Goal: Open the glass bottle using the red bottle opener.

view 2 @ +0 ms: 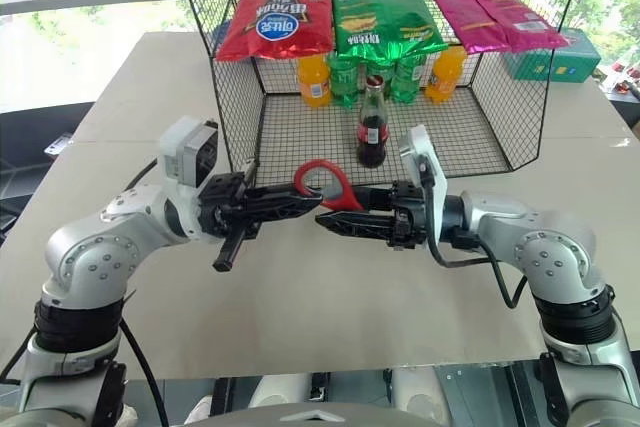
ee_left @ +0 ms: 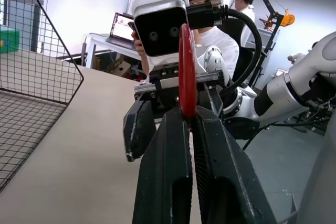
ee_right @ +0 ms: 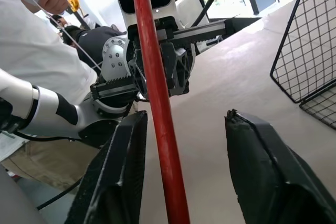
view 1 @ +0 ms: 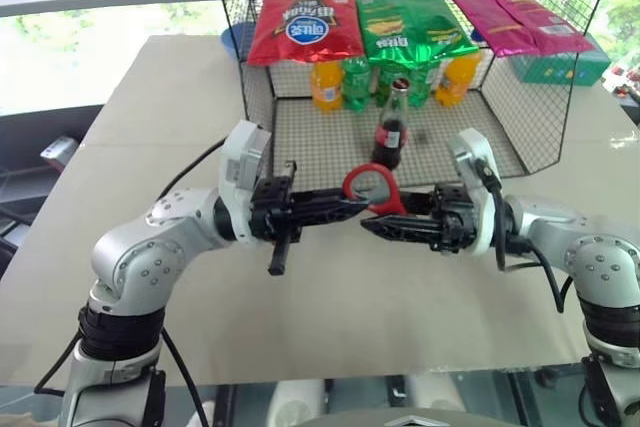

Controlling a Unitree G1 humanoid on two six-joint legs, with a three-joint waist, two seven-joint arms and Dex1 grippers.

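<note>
The two eye cameras are looking down from up high at the table [view 1: 130,77] and the wire basket [view 1: 545,117], both seeing the same place. Each wrist camera is sitting very close behind its own fingers, looking across at the other arm. All four are seeing the red bottle opener [ee_left: 186,72].

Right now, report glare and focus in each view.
Left eye view: windows blown out white behind the wire rack; glass bottle readable. Left wrist view: the left gripper's fingers dark; red bottle opener sharp. Right wrist view: right gripper fingers soft, background bright.
</note>
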